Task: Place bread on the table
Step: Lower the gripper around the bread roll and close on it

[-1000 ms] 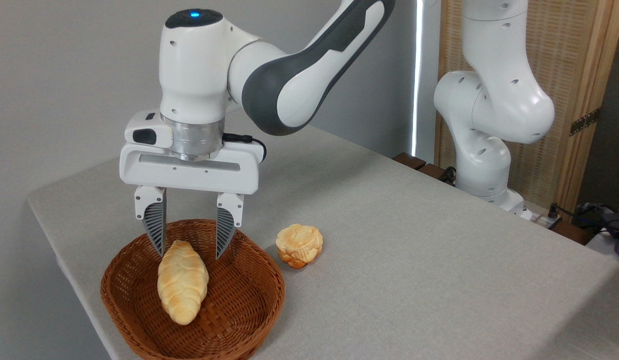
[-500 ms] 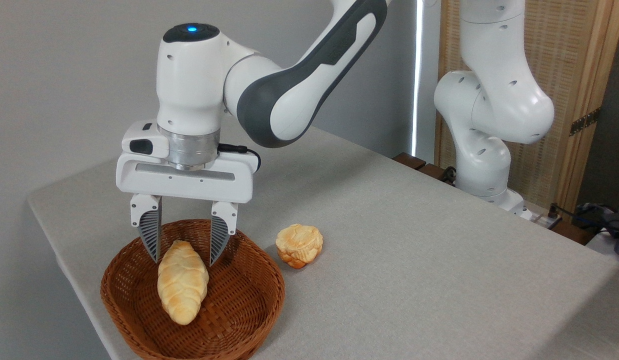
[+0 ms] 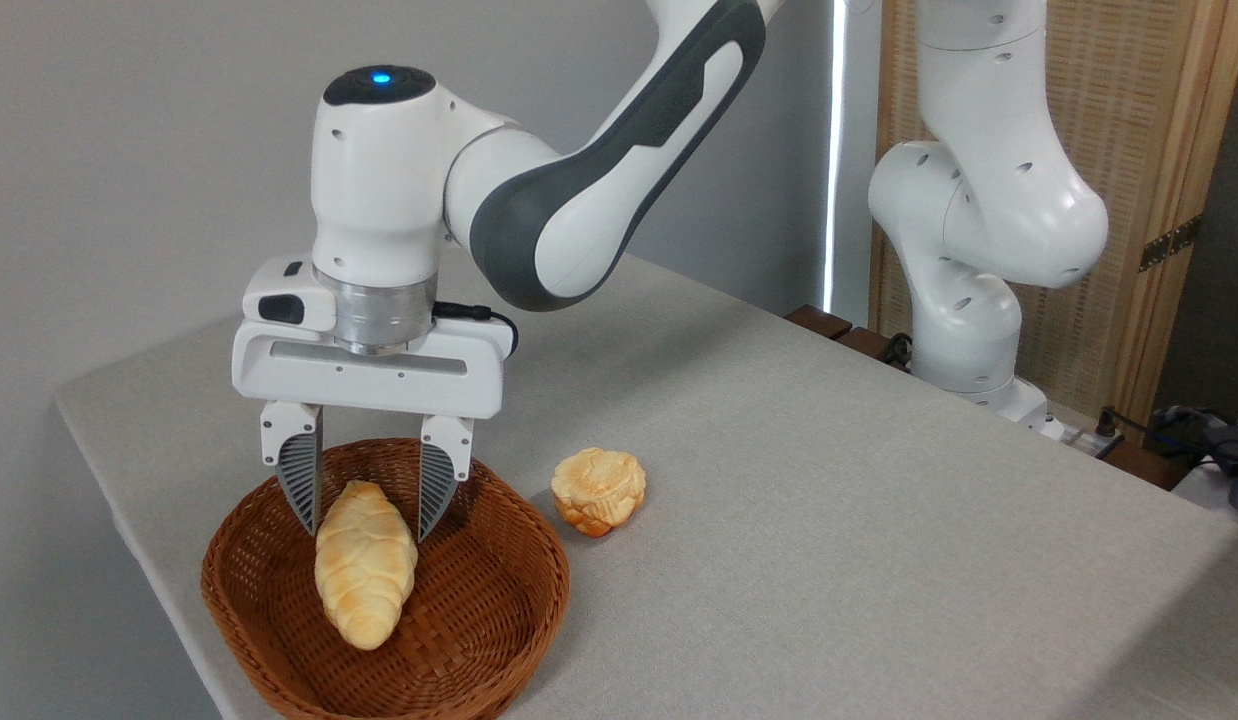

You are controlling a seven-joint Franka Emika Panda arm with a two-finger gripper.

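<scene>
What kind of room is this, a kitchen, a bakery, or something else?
Most likely a robot lab or test room, not a kitchen. A white robot arm is mounted by a cloth-covered table holding only a wicker basket, a loaf and a bun. Cables lie at the right edge.

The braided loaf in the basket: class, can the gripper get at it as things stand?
Probably yes. The gripper is open, its fingers either side of the bread's far end, and nothing covers the loaf in the basket.
</scene>
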